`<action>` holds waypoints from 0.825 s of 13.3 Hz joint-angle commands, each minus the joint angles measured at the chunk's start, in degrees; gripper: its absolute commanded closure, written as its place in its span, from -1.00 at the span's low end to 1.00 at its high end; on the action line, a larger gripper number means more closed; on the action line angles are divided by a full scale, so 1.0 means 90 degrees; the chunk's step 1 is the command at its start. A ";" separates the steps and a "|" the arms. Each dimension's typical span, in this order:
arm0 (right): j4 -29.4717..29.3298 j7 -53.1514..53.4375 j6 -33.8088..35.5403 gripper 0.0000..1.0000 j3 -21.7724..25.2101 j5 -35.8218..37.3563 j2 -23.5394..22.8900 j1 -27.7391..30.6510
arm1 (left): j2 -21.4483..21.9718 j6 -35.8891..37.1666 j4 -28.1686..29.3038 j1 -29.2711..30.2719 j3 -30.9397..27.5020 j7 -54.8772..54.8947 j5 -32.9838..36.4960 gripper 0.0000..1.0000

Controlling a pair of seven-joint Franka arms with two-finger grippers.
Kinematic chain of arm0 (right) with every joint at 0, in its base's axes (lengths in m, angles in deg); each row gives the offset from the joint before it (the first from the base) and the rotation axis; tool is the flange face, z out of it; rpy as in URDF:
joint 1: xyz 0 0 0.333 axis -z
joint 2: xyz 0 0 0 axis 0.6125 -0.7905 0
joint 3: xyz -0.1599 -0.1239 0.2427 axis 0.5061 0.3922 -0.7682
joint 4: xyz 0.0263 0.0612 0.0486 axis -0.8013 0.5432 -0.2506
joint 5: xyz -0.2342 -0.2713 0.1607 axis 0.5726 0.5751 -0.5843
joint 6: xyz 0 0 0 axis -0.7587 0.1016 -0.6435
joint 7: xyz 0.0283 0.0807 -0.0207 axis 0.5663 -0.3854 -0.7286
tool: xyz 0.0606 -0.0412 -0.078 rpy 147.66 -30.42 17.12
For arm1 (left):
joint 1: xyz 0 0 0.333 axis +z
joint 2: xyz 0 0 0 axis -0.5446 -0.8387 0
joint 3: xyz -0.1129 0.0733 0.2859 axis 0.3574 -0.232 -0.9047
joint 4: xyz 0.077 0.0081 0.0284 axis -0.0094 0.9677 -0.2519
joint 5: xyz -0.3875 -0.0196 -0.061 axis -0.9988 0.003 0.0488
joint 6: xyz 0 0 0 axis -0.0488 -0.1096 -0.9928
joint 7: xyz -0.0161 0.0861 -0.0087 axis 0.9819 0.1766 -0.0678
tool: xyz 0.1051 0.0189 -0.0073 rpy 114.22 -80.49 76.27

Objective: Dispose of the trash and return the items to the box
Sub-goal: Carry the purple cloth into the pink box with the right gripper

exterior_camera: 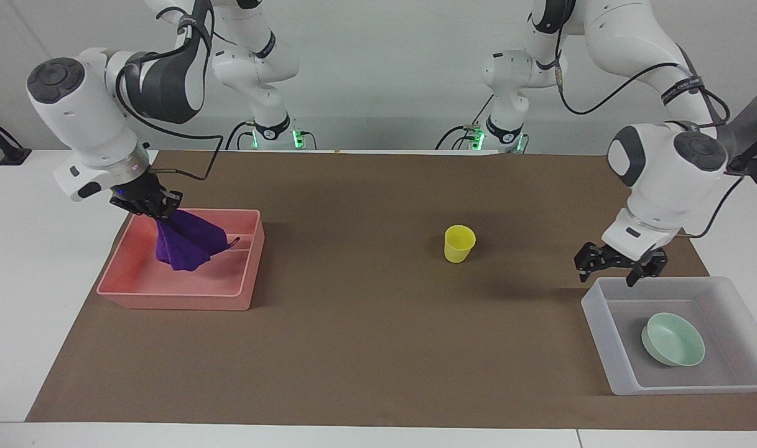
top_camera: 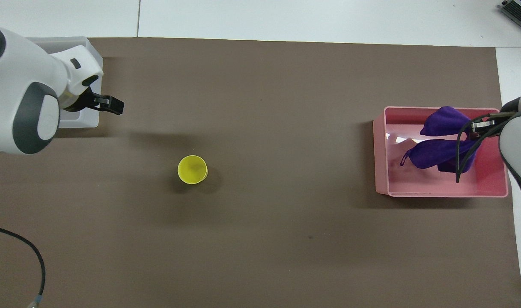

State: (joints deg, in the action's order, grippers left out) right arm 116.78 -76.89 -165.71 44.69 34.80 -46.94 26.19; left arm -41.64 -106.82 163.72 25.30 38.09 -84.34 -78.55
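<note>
My right gripper (exterior_camera: 147, 205) (top_camera: 483, 125) is shut on the top of a purple cloth (exterior_camera: 185, 244) (top_camera: 439, 150), which hangs down into the pink bin (exterior_camera: 179, 305) (top_camera: 382, 164). A small yellow cup (exterior_camera: 459, 242) (top_camera: 192, 170) stands upright mid-table on the brown mat. The pale green bowl (exterior_camera: 672, 339) lies in the translucent box (exterior_camera: 605, 333) (top_camera: 78, 125) at the left arm's end. My left gripper (exterior_camera: 617, 269) (top_camera: 108, 104) hangs open and holds nothing, just above the box's rim nearest the robots. In the overhead view the left arm hides the bowl and most of the box.
A brown mat (exterior_camera: 366, 348) covers the white table between the two bins. The pink bin stands at the right arm's end. A black cable (top_camera: 25, 250) loops in near the left arm's base.
</note>
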 commanded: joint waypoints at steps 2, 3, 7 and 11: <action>0.0862 -0.0162 -0.0718 1.00 0.0104 -0.0037 0.0295 -0.0021 | 0.0555 -0.0363 0.0972 -0.0676 -0.0088 -0.0792 0.0041 -1.00; 0.1038 -0.0152 -0.0855 1.00 0.0104 -0.0046 0.0285 -0.0012 | 0.0642 -0.0499 0.1177 -0.0823 -0.0088 -0.0968 0.0041 -1.00; 0.1682 -0.0152 -0.1821 1.00 0.0114 -0.0308 0.0216 -0.0012 | 0.0897 -0.0793 0.1832 -0.1214 -0.0068 -0.1370 -0.0076 -1.00; 0.2239 -0.0133 -0.2631 1.00 0.0114 -0.0379 0.0216 -0.0021 | 0.1092 -0.1065 0.2359 -0.1488 -0.0068 -0.1409 -0.0417 -1.00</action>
State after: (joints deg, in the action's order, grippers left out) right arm 133.23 -76.89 -185.33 45.27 32.79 -46.35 26.17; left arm -35.03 -113.06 179.67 13.51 38.37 -96.22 -81.11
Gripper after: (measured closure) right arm 0.978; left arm 0.000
